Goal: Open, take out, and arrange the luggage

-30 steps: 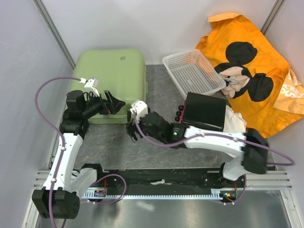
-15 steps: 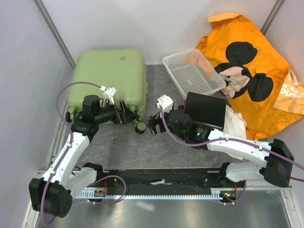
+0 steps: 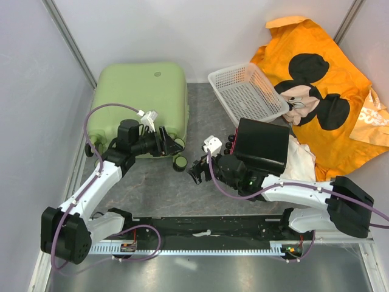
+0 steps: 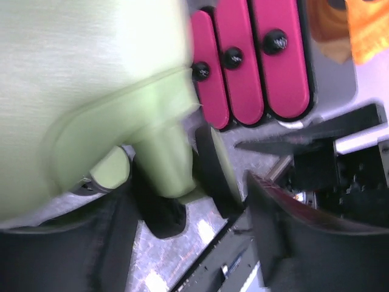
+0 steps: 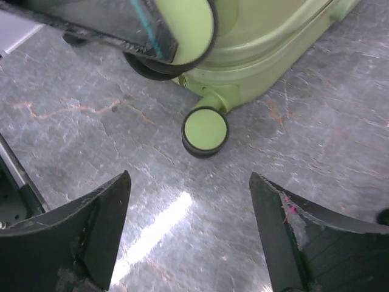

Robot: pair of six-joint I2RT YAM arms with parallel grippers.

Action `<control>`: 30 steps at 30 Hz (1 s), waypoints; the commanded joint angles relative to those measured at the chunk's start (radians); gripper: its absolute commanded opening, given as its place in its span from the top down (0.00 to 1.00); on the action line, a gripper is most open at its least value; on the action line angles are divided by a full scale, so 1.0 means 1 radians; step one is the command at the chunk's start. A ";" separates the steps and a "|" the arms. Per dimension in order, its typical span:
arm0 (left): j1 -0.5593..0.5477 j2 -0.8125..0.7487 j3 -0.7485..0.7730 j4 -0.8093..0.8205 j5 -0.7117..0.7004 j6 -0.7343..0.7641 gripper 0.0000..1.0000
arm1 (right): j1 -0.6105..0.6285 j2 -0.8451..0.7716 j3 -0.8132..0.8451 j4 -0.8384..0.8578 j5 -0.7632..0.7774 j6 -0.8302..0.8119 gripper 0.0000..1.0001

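Near centre: right gripper (image 5: 188,182) hangs low over the grey stone-pattern table (image 3: 158,188). Its fingers are released and spread wide, with nothing between them but bare tabletop. It faces left and far, toward the luggage's corner.

Just past it: one small wheel (image 5: 205,131), with a black rim and pale green face, sits on the table at the luggage's near right corner. It is clear of both right fingers.

Near left: left gripper (image 3: 169,141) sits at that same corner and points right. In the left wrist view its fingers stand apart, with the green wheel strut (image 4: 164,158) and a black wheel between them. That view is blurred, so I cannot tell whether either pad touches the strut. No firm clamp shows.

Left, middle to far: the luggage (image 3: 140,97) is a pale green hard shell. It lies flat and shut, along the left wall and reaching the far wall.

Right of centre: a black box (image 3: 262,143) with pink drawers (image 4: 243,61) that face left toward the luggage. A white cloth (image 3: 301,155) lies against its right side.

Far centre-right: a white mesh basket (image 3: 248,92), tilted.

Far right: an orange cloth (image 3: 331,73) with a cartoon mouse print, spread up against the far and right walls.
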 commanded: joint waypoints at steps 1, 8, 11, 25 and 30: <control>-0.006 0.042 0.009 0.114 0.057 -0.093 0.47 | 0.017 0.054 -0.088 0.321 0.054 0.035 0.16; -0.006 0.079 0.037 0.192 0.160 -0.153 0.99 | 0.046 0.227 -0.161 0.749 0.192 0.052 0.31; -0.006 0.077 0.061 0.208 0.186 -0.164 0.98 | 0.053 0.317 -0.153 0.883 0.243 0.041 0.35; -0.003 0.111 0.127 0.289 0.299 -0.190 0.98 | 0.055 0.626 0.023 1.106 0.283 0.021 0.50; 0.006 0.102 0.098 0.329 0.322 -0.223 0.98 | 0.055 0.690 0.082 1.118 0.283 0.013 0.53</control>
